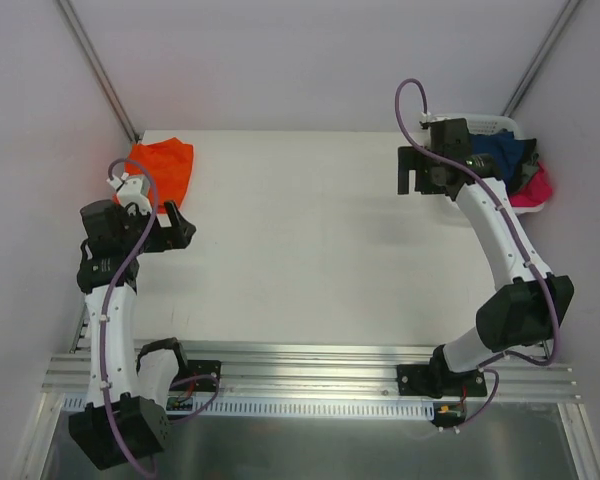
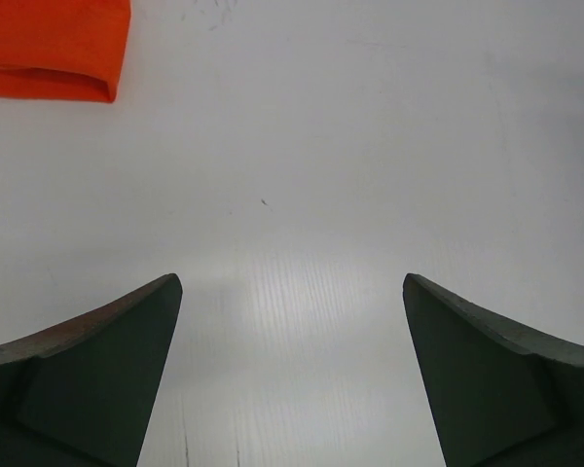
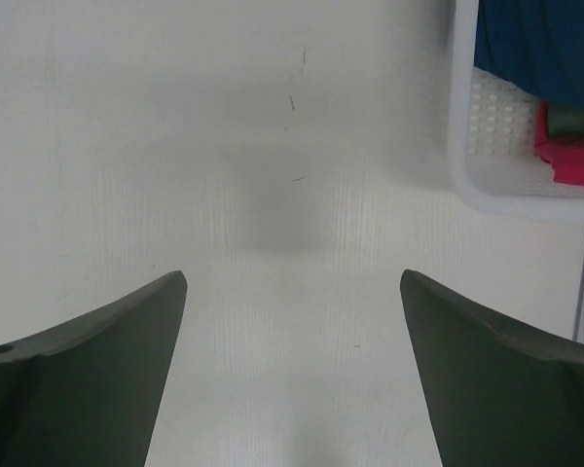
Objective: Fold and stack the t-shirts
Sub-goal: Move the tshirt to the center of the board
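White bench (image 1: 300,240) with pale walls round it, metal rail along the near edge. Bright orange cloth t-shirt (image 1: 162,165) lies folded at the far left corner of the bench; the left wrist view shows one folded edge of it (image 2: 49,44) at top left. Left tool (image 1: 185,228) sits just near-right of that shirt, not touching it, jaws spread wide over bare bench (image 2: 292,282), nothing between them. Navy blue cloth t-shirt (image 1: 500,150) is heaped in a white plastic basket (image 1: 490,125) at the far right corner, pink cloth (image 1: 535,188) beside it in the same basket. Right tool (image 1: 408,170) is just left of the basket, jaws also wide apart and empty (image 3: 292,277); basket rim (image 3: 462,117), navy shirt (image 3: 540,44) and pink cloth (image 3: 574,161) show at upper right of its view. Both shirts well apart, neither one held.
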